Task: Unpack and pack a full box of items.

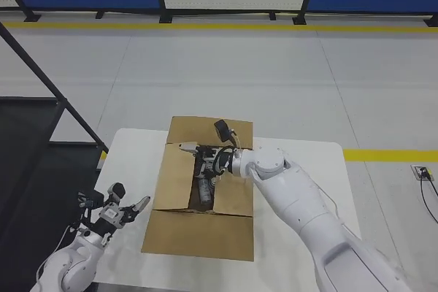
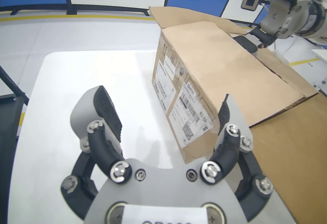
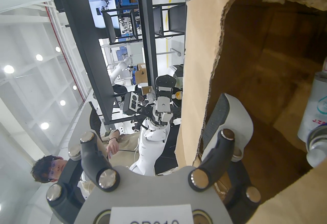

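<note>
Right gripper point(image 3: 158, 110), jaws apart, astride box flap point(image 3: 199, 56).

An open cardboard box point(image 2: 168, 77) fills the middle of the white tabletop point(image 1: 135, 157), its flaps point(image 1: 197, 233) spread toward the front and back edges, leaving bare strips along the left and right edges. The narrow box mouth is taken up by the right gripper point(image 3: 158, 105), whose parted fingers straddle a torn flap edge point(image 3: 201, 56), with a white container point(image 3: 316, 107) close beside it inside.
</note>
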